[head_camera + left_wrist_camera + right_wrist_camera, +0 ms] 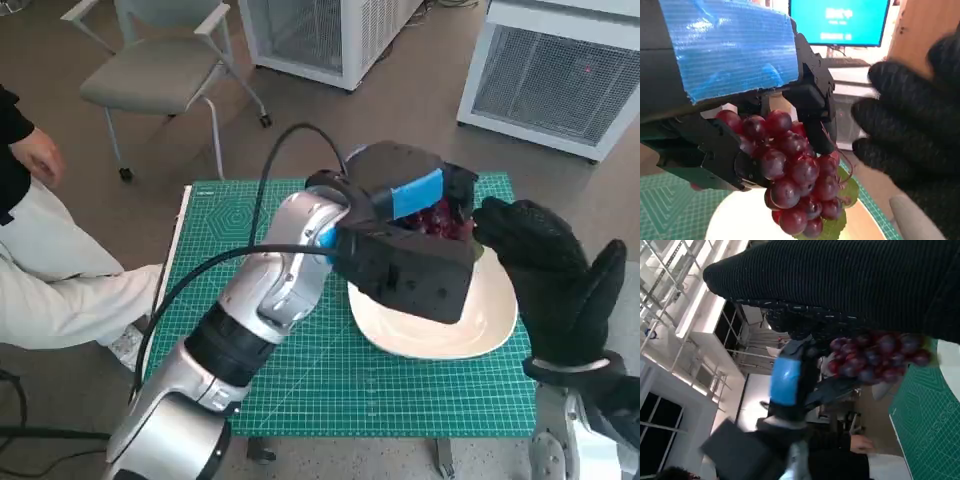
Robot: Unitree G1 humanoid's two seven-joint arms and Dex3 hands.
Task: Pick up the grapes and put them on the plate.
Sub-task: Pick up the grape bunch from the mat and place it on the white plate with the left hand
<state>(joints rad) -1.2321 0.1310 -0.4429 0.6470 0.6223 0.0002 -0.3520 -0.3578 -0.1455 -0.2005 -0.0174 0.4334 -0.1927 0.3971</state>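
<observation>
A bunch of dark red grapes point(441, 218) hangs in the grip of my left hand point(408, 194), above the far edge of the white plate point(470, 332). In the left wrist view the grapes point(795, 175) dangle from the black fingers point(812, 107) over the plate point(740, 220), with a green leaf under the bunch. My right hand point(553, 280) stands just right of the grapes, fingers apart, holding nothing. The right wrist view shows the grapes point(875, 357) close under the glove point(850, 275), and the left hand point(787, 380) behind them.
The plate lies on a green cutting mat point(300, 370) covering the small table. A person point(40, 250) sits at the left, a grey chair point(160, 70) stands behind the table, and white units point(560, 80) are at the back.
</observation>
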